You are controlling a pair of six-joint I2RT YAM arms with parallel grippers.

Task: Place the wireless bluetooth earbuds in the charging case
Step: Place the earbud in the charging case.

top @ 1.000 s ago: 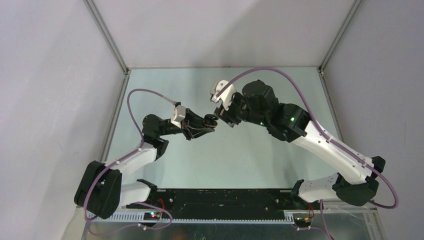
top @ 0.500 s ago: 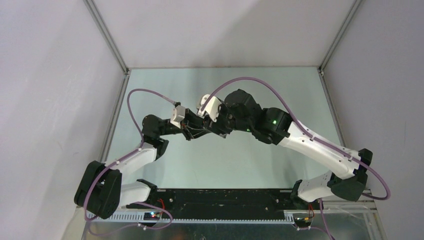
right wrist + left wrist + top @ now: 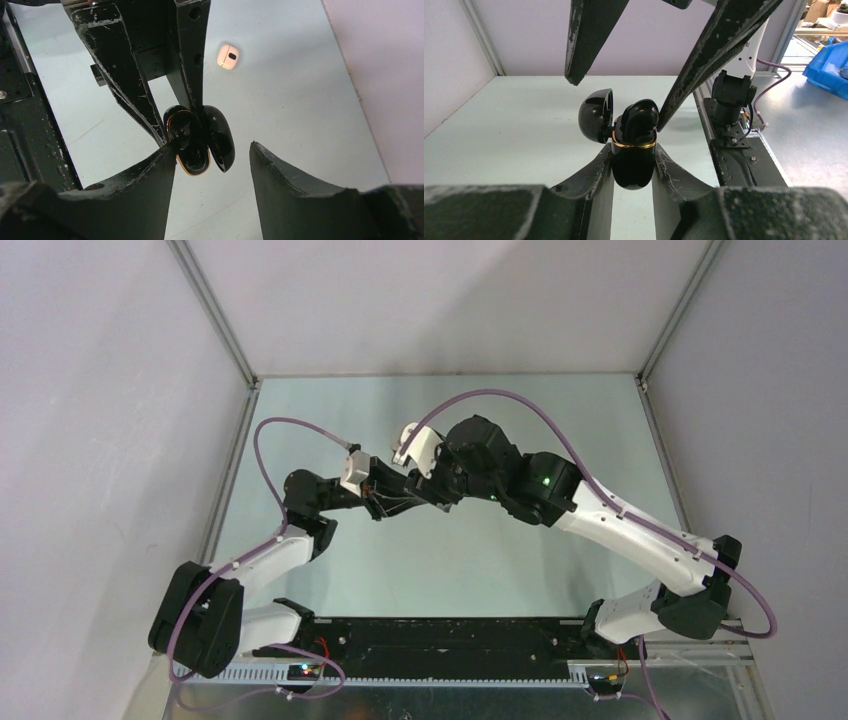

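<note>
My left gripper [image 3: 633,150] is shut on a black charging case [image 3: 634,162] with a gold rim and holds it upright above the table. Its lid [image 3: 596,115] hangs open to the left. A black earbud [image 3: 640,117] sits in the case mouth and sticks up out of it. My right gripper [image 3: 212,146] is open around the case from above, and one finger [image 3: 684,75] touches the earbud's side. The case also shows in the right wrist view [image 3: 192,150]. In the top view both grippers meet [image 3: 428,490] and hide the case.
A small pale-pink closed case lies on the pale green table [image 3: 480,560] beyond the black case. The enclosure walls stand to the left, right and back. The black base rail [image 3: 440,635] runs along the near edge.
My right arm has swung left from a small gap away until its open fingers straddle the case in my left gripper. The left arm has stayed still.
</note>
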